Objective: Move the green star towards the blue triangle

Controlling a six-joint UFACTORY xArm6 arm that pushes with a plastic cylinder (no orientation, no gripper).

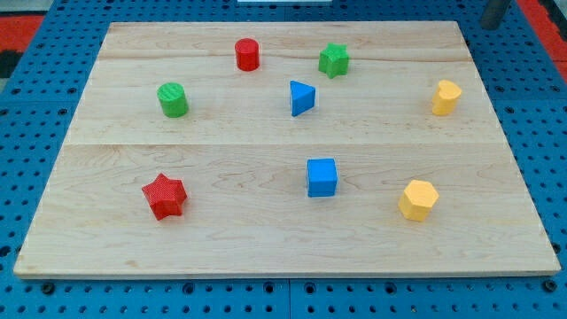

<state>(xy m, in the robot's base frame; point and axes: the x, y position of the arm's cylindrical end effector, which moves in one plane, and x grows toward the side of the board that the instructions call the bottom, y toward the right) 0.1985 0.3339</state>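
Camera view, green star (334, 59): a small, chunky block with blunt points, its top face a bright, ribbed green and its sides darker; it stands flat near the top edge of the wooden board (266, 239), a little to the view's right of centre.
Green star against the blue triangle (301, 97): the star lies up and to the view's right of the triangle, near it but apart, with bare wood between the two.
Blue triangle: a wedge-shaped block with one corner pointing to the view's right, below the star.
Red cylinder (247, 54): to the view's left of the star, at about the same height, well apart.
Green cylinder (173, 99): far to the view's left of the star and lower.
Yellow block by the right edge (446, 97): a heart-shaped piece to the view's right of the star and lower, well apart.
Blue cube (322, 176): well below the star, past the triangle.
Yellow hexagonal block (418, 199): below and to the view's right of the star.
Red star (164, 196): far down to the view's lower left.
Edges: the star sits close to the board's top edge; open wood lies to its right and below.
My tip: I cannot tell where it is; only a dark rod (494, 12) shows at the view's top right corner, off the board and well away from the star, touching no block.
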